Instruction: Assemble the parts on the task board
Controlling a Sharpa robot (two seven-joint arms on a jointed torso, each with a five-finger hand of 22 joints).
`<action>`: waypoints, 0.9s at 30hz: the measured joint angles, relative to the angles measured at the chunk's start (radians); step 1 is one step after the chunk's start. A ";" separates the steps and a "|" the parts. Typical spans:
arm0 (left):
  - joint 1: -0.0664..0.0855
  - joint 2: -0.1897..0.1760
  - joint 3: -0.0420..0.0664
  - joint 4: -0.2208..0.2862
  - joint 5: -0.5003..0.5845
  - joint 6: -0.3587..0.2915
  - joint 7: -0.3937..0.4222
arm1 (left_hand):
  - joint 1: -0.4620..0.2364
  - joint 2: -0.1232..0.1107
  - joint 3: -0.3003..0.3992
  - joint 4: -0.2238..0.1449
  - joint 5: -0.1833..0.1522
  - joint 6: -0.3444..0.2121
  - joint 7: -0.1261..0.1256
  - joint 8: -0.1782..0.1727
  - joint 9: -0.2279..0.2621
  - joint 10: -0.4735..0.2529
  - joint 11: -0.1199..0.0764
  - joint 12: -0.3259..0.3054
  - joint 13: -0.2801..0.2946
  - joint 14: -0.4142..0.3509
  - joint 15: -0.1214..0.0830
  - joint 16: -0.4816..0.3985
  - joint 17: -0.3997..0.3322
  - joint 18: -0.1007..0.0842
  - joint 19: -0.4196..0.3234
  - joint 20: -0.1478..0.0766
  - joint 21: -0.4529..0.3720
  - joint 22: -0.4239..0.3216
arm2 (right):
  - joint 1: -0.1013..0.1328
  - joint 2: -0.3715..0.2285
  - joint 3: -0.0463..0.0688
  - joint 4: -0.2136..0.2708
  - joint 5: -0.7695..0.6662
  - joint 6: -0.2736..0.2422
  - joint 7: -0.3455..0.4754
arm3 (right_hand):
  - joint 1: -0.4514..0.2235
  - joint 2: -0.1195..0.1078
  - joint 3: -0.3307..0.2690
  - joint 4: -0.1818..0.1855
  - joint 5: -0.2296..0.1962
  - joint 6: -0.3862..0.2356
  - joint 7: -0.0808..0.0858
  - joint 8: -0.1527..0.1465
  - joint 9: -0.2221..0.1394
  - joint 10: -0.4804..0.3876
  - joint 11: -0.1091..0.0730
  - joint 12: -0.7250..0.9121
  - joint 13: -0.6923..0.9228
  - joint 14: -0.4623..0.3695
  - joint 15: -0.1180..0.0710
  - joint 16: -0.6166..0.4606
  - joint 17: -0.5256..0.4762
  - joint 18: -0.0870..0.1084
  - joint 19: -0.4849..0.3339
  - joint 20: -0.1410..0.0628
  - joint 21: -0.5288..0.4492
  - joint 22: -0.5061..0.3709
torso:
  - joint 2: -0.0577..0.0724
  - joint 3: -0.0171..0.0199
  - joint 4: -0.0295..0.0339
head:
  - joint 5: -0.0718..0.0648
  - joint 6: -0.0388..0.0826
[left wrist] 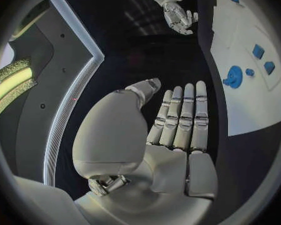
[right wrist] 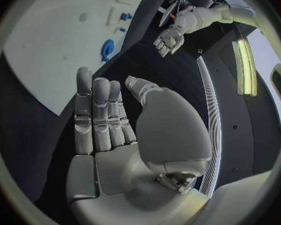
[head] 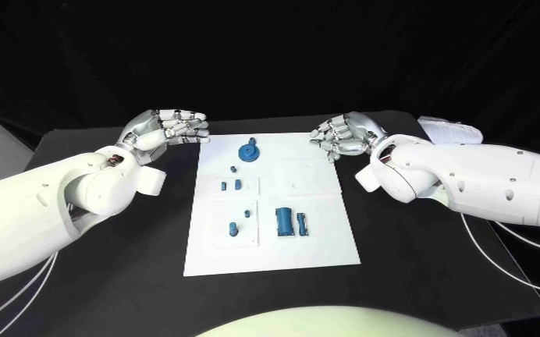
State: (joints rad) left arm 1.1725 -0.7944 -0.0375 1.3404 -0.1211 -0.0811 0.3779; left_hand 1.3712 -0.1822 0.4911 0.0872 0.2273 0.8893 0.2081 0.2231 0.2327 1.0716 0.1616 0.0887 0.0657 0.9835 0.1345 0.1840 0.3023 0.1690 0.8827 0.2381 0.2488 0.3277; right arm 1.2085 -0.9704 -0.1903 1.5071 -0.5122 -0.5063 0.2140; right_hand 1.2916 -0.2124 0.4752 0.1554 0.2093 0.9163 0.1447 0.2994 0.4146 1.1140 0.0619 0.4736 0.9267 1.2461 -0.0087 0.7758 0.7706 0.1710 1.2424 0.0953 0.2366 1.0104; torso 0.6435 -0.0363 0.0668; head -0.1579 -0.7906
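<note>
I find the left hand (head: 168, 129) raised off the table (head: 112, 274) beside the task board's far left corner, holding nothing. From its wrist camera the fingers (left wrist: 181, 115) lie straight and side by side, thumb apart from them, palm empty. The right hand (head: 344, 136) mirrors it at the far right corner, likewise empty; its own wrist camera shows its fingers (right wrist: 97, 115) extended together with the thumb set apart. Neither hand touches the board or any part.

The task board (head: 321, 235), a white plate, lies flat at the centre of the black table. On it I note a round blue part (head: 247, 150) near the far edge, a small blue piece (head: 234, 169) just below it, two small blue pieces (head: 231, 186) in a shallow square recess, two more blue pieces (head: 236, 221) in a recess nearer me, and a larger blue block (head: 285, 221) with a slim blue piece (head: 303, 224) just beside it. A paper booklet (head: 450, 129) lies at the table's far right.
</note>
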 measured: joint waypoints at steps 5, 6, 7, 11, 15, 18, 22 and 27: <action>-0.001 0.050 0.000 -0.072 0.024 -0.043 0.030 | 0.002 -0.002 -0.006 0.006 0.000 -0.014 -0.007 -0.006 -0.010 -0.027 0.019 -0.017 -0.001 -0.052 0.020 -0.045 -0.018 0.000 -0.054 0.027 -0.065 -0.041 | 0.001 0.079 0.013 -0.120 0.100 -0.013 0.081 | 0.001 -0.001 0.077 -0.013 -0.003 -0.022 0.027 -0.020 -0.009 -0.024 0.030 -0.224 -0.299 -0.122 0.047 -0.237 -0.100 0.000 -0.090 0.042 -0.152 -0.172 | -0.010 -0.0025 0.0017 | 0.011 0.030; -0.001 0.062 0.000 -0.090 0.029 -0.052 0.037 | 0.002 -0.002 -0.008 0.008 0.000 -0.021 -0.013 -0.009 -0.014 -0.040 0.026 -0.021 -0.002 -0.071 0.027 -0.059 -0.027 0.000 -0.069 0.034 -0.085 -0.054 | 0.002 0.098 0.016 -0.146 0.120 -0.014 0.098 | 0.001 -0.001 0.092 -0.020 -0.005 -0.019 0.034 -0.030 -0.014 -0.016 0.041 -0.270 -0.376 -0.135 0.060 -0.300 -0.135 0.000 -0.113 0.055 -0.167 -0.224 | -0.012 -0.0025 0.0017 | 0.014 0.036; -0.001 0.072 0.000 -0.106 0.032 -0.058 0.042 | 0.002 -0.002 -0.008 0.008 0.000 -0.025 -0.018 -0.014 -0.017 -0.049 0.029 -0.022 -0.002 -0.082 0.032 -0.069 -0.032 0.000 -0.076 0.041 -0.098 -0.063 | 0.002 0.110 0.018 -0.165 0.134 -0.014 0.109 | 0.001 -0.001 0.096 -0.025 -0.005 -0.019 0.034 -0.036 -0.018 -0.018 0.047 -0.296 -0.420 -0.145 0.070 -0.339 -0.157 0.000 -0.130 0.063 -0.171 -0.257 | -0.014 -0.0025 0.0017 | 0.016 0.041; -0.001 0.102 0.001 -0.151 0.043 -0.074 0.058 | 0.002 -0.002 -0.008 0.008 0.000 -0.030 -0.023 -0.020 -0.025 -0.071 0.028 -0.023 -0.002 -0.096 0.039 -0.090 -0.046 0.000 -0.083 0.048 -0.123 -0.083 | 0.002 0.143 0.022 -0.217 0.176 -0.013 0.145 | 0.001 -0.001 0.106 -0.043 -0.005 -0.014 0.043 -0.058 -0.028 -0.002 0.065 -0.353 -0.562 -0.153 0.079 -0.449 -0.229 0.000 -0.165 0.086 -0.174 -0.385 | -0.021 -0.0021 0.0028 | 0.023 0.058; -0.001 0.107 0.001 -0.159 0.046 -0.080 0.062 | -0.117 0.054 -0.157 -0.018 -0.072 -0.291 -0.078 -0.083 -0.088 -0.302 -0.027 -0.045 -0.022 -0.368 -0.013 -0.121 -0.126 -0.042 -0.329 -0.037 -0.165 -0.160 | 0.001 0.149 0.025 -0.224 0.189 -0.014 0.153 | -0.120 0.066 -0.065 -0.083 -0.068 -0.277 -0.006 -0.137 -0.145 -0.096 0.030 -0.400 -0.710 -0.251 0.066 -0.575 -0.410 -0.038 -0.276 0.037 -0.193 -0.611 | -0.022 -0.0016 0.0030 | 0.025 0.062; -0.005 0.101 0.001 -0.149 0.046 -0.086 0.060 | -0.266 0.104 -0.288 -0.045 -0.133 -0.526 -0.129 -0.138 -0.145 -0.598 -0.080 -0.063 -0.039 -0.609 -0.061 -0.146 -0.195 -0.094 -0.546 -0.117 -0.197 -0.225 | -0.009 0.149 0.036 -0.209 0.194 -0.019 0.152 | -0.260 0.124 -0.226 -0.111 -0.123 -0.527 -0.062 -0.201 -0.250 -0.328 -0.006 -0.429 -0.796 -0.516 0.044 -0.654 -0.551 -0.089 -0.599 -0.014 -0.209 -0.768 | -0.024 -0.0003 0.0009 | 0.031 0.067; -0.020 0.092 0.004 -0.108 0.047 -0.113 0.060 | -0.487 0.142 -0.386 -0.065 -0.179 -0.702 -0.167 -0.179 -0.187 -0.827 -0.120 -0.072 -0.052 -0.790 -0.097 -0.164 -0.247 -0.125 -0.709 -0.175 -0.223 -0.275 | -0.042 0.157 0.072 -0.153 0.222 -0.040 0.157 | -0.581 0.166 -0.348 -0.133 -0.165 -0.718 -0.103 -0.248 -0.331 -0.700 -0.034 -0.451 -0.860 -0.865 0.027 -0.714 -0.659 -0.126 -0.911 -0.054 -0.221 -0.887 | -0.035 0.0045 -0.0084 | 0.054 0.089; -0.044 0.073 0.013 -0.028 0.055 -0.189 0.064 | -0.987 0.166 -0.448 -0.078 -0.207 -0.811 -0.192 -0.202 -0.214 -0.970 -0.145 -0.077 -0.060 -0.904 -0.119 -0.173 -0.279 -0.145 -0.810 -0.211 -0.236 -0.306 | -0.100 0.173 0.133 -0.049 0.297 -0.096 0.183 | -0.992 0.194 -0.422 -0.146 -0.190 -0.834 -0.127 -0.278 -0.380 -0.943 -0.050 -0.463 -0.899 -1.089 0.016 -0.751 -0.724 -0.143 -1.105 -0.079 -0.228 -0.959 | -0.059 0.0167 -0.0311 | 0.101 0.136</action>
State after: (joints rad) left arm 1.1288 -0.7209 -0.0244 1.3125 -0.0664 -0.2698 0.4416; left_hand 0.3842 -0.0164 0.0434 0.0096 0.0200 0.0784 0.0165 0.0206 0.0189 0.1014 0.0166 0.0114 0.0060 0.0799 0.0156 0.0107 0.0230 0.0238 0.0723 0.0267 0.0129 0.0216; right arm 1.1084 -0.7970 -0.0571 1.4581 -0.2154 -0.6024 0.3975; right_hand 0.2998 -0.0184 0.0530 0.0091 0.0192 0.0819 0.0174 0.0210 0.0349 0.1711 0.0117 0.0105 0.0275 0.1574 0.0074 0.0252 0.0462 0.0276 0.1371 0.0168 0.0086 0.0512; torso 0.5843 -0.0197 0.0358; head -0.0571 -0.6546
